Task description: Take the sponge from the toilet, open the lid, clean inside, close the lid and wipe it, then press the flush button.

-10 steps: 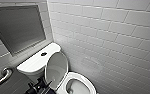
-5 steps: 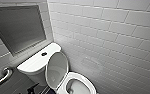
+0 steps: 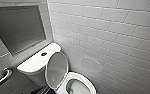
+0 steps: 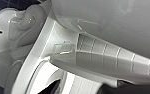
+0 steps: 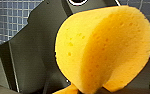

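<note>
My right gripper (image 5: 91, 90) clamped the sponge (image 5: 103, 47), bowing it; I judged it light, soft and springy, best pinched across its middle. Against the hard rim of the toilet (image 3: 89, 83) it would flatten.

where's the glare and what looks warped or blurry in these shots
head view: wide lens bows the rows of wall tiles, soft sheen on the raised lid; left wrist view: tile grid mirrored in the glossy toilet; right wrist view: sponge very close, edges soft, evenly lit

Lid (image 3: 56, 68) up, bowl (image 3: 89, 83) open; wall (image 3: 111, 45) v. close
</note>
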Controlling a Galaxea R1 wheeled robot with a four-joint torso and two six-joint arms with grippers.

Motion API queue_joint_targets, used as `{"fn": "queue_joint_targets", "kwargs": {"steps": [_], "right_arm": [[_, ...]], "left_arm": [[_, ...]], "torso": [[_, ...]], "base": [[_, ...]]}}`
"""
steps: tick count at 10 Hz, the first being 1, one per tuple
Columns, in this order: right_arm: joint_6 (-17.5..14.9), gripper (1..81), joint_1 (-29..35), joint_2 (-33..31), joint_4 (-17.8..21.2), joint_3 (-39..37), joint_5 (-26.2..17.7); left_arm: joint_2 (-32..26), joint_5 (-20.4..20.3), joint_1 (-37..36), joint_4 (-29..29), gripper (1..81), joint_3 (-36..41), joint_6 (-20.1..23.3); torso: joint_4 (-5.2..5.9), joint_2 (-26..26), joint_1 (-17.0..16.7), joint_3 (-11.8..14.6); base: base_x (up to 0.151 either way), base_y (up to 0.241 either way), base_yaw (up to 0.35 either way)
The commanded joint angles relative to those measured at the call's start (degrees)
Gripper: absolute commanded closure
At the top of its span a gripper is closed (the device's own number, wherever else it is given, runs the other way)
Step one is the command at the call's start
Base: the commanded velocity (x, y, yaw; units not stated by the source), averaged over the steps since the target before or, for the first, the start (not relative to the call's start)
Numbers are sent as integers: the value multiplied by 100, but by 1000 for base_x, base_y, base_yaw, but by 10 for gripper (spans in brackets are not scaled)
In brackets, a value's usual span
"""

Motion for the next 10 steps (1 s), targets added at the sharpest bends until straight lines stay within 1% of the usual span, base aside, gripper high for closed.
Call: {"fn": "queue_joint_targets", "kwargs": {"steps": [1, 2, 3, 4, 5, 6, 7, 8, 9, 10], "right_arm": [[-24, 811, 62, -167, -76, 65, -392], [-33, 811, 80, -167, -76, 65, -393], [-33, 811, 89, -176, -76, 83, -392], [-42, 811, 89, -167, -77, 92, -392], [-42, 811, 98, -159, -85, 75, -392], [-33, 811, 115, -159, -76, 66, -392], [-33, 811, 133, -159, -76, 65, -392], [-33, 811, 150, -150, -76, 65, -392], [-33, 811, 159, -150, -76, 65, -392], [-42, 811, 159, -141, -76, 65, -392]], "left_arm": [[166, -307, -272, 4298, 10, -1345, -66], [193, -298, -246, 5321, 10, -1496, -93], [263, -324, -245, 6537, 10, -1603, -101], [429, -332, -211, 7756, 10, -1811, -369], [587, -385, -184, 8513, 10, -2109, -896], [729, -482, -175, 9039, 10, -2419, -1269], [886, -629, -123, 9380, 10, -2794, -1567], [1018, -858, -44, 9462, 10, -3155, -1613], [1213, -1212, 36, 9480, 10, -3668, -1604], [1483, -1674, 97, 9463, 10, -4384, -1578]], "torso": [[0, 0, 0, 0], [0, 0, 0, 0], [0, 0, 0, 0], [0, 0, 0, 0], [0, 0, 0, 0], [0, 0, 0, 0], [0, 0, 0, 0], [0, 0, 0, 0], [0, 0, 0, 0], [0, 573, -369, 0]], "base": [[0, 0, 0], [0, 0, 0], [0, 0, 0], [0, 0, 0], [0, 0, 0], [0, 0, 0], [0, 0, 0], [0, 0, 0], [0, 0, 0], [0, 0, 0]]}}
